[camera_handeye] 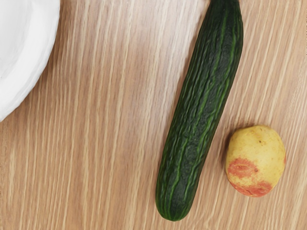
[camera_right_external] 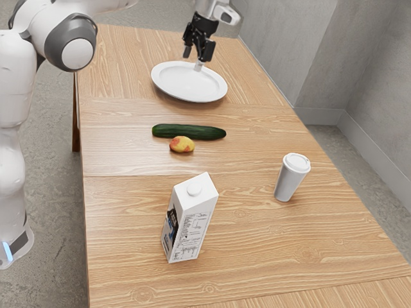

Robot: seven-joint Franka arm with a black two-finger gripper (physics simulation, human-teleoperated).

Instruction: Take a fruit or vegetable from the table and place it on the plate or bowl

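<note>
A dark green cucumber (camera_right_external: 189, 131) (camera_handeye: 201, 110) lies lengthwise across the middle of the wooden table. A small yellow fruit with red patches (camera_right_external: 182, 144) (camera_handeye: 255, 160) rests just in front of it, close to it. Farther back sits a white plate (camera_right_external: 189, 81) (camera_handeye: 21, 52) with nothing on it. My gripper (camera_right_external: 198, 50) hangs in the air above the plate's far edge, well away from the cucumber and the fruit. Its black fingers stand open with nothing between them.
A white milk carton (camera_right_external: 188, 218) stands upright near the front of the table. A white paper cup (camera_right_external: 291, 177) stands toward the exterior view's right. Grey walls (camera_right_external: 334, 51) run close behind the table's right side.
</note>
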